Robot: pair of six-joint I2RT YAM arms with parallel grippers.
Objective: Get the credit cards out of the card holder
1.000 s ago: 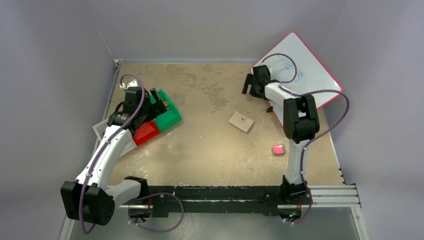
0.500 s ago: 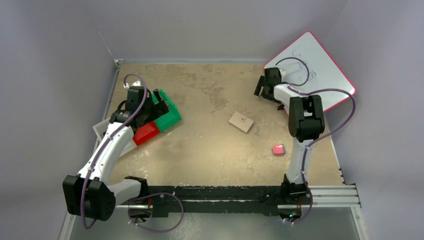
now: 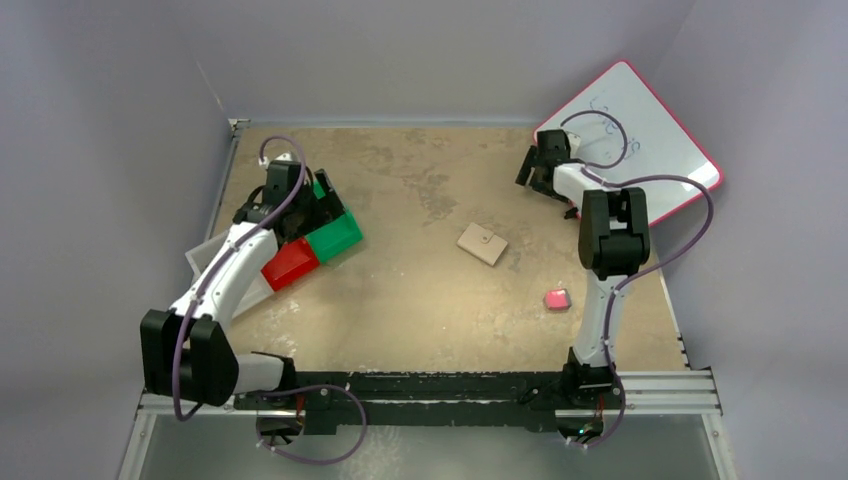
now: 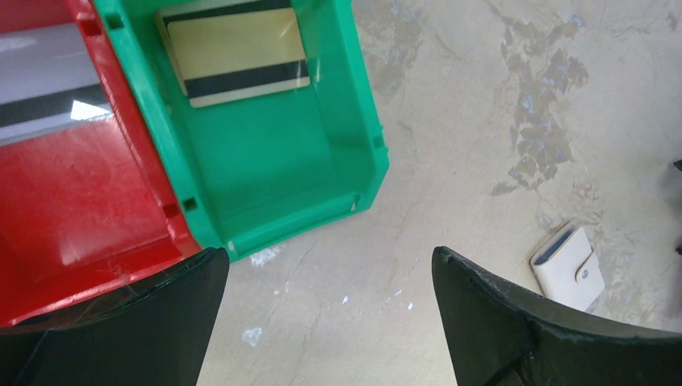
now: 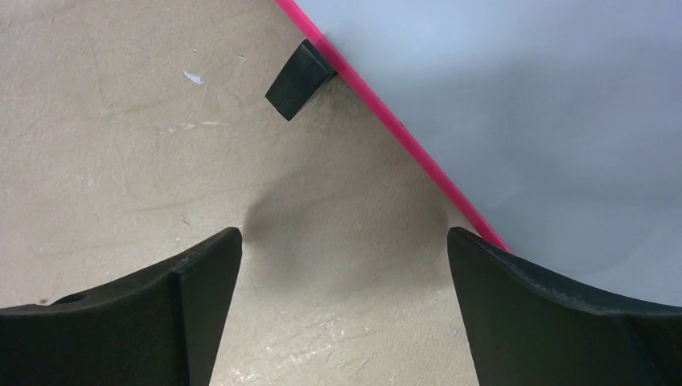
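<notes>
**Inspector A:** Where do we find the card holder?

**Inspector B:** We record the card holder lying flat on the table, near its middle. It is folded shut with the snap tab uppermost and lies well apart from both grippers. From the left wrist view, we note a strip of grey-blue lining at one edge.

**Inspector A:** And the cards?

**Inspector B:** We see a dull gold card with a black stripe lying at one end of the green bin. A dark edge shows beneath it, and we cannot tell what that is. A silvery-grey card, also striped, lies in the red bin, which touches the green one.

**Inspector A:** State of the left gripper?

**Inspector B:** The left gripper hangs over the corner of the green bin with its fingers wide apart and nothing between them.

**Inspector A:** The right?

**Inspector B:** The right gripper is at the far right of the table, just beside the pink frame of the whiteboard. Its fingers are likewise spread, with only bare table between them. A small black foot sits against the frame. We also log a pink-red block on the table near the right arm, apart from the card holder.
</notes>
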